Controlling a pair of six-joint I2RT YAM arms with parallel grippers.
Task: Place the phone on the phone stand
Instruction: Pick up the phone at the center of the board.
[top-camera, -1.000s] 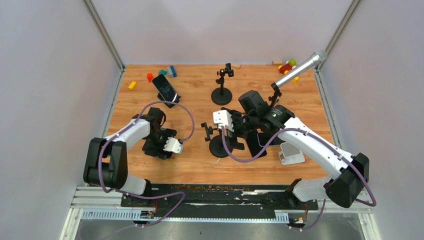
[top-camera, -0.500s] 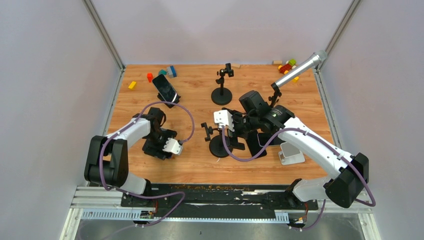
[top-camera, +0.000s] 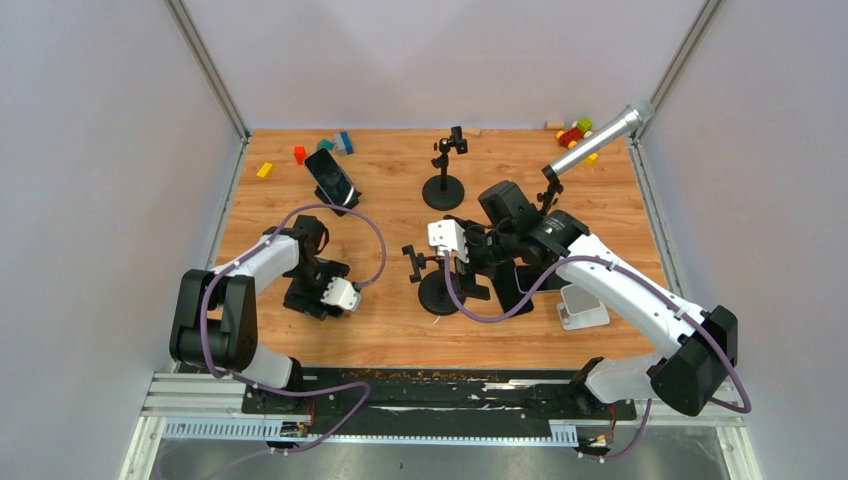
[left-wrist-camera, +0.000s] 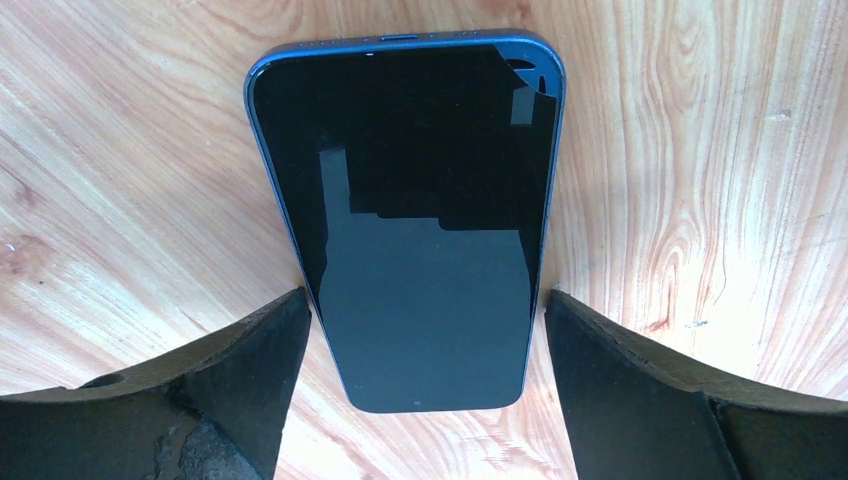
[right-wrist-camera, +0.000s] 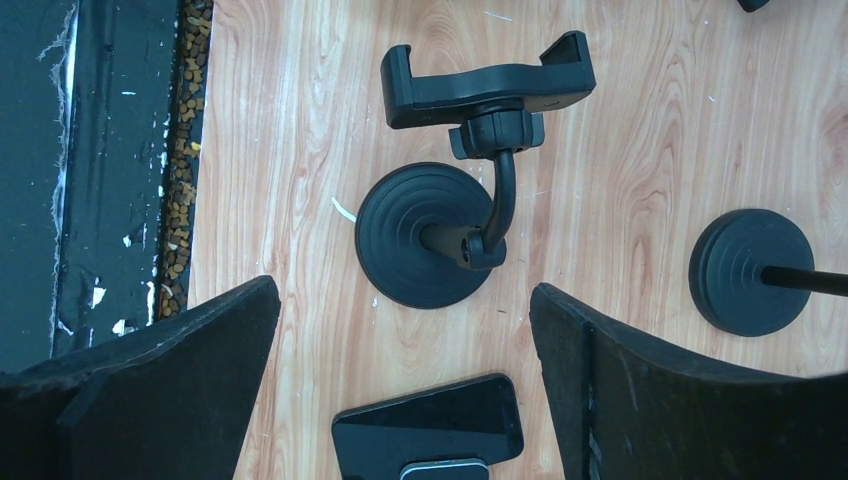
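Fingers (left-wrist-camera: 230, 380) of the left gripper (left-wrist-camera: 428, 300) stand wide apart, one on each side of the phone (left-wrist-camera: 410, 200). They sit close beside its long edges, and I cannot tell whether they touch it. The phone lies flat and screen up on the wooden table (top-camera: 390, 330), at the near left under that gripper. It has a dark blue frame and a glossy black screen, and the screen film is peeling at one corner.

Four phones show in all. The second phone (top-camera: 330, 175) leans tilted on a small black support at the far left, among a few loose coloured blocks (top-camera: 264, 170). The third phone (right-wrist-camera: 430, 420) lies flat, just right of the near phone stand (right-wrist-camera: 430, 235).

Two black phone stands show, each with a round ribbed base. The near phone stand carries an empty cradle (right-wrist-camera: 490, 85) on a bent neck. The far phone stand (top-camera: 443, 170) is upright at the far centre, also empty.

Over the near stand hangs the right gripper (right-wrist-camera: 405, 300), its jaws spread wide with nothing between them.

Further right are one silver microphone (top-camera: 600, 140), tilted on its mount, and one white holder (top-camera: 583, 308) near the right arm.
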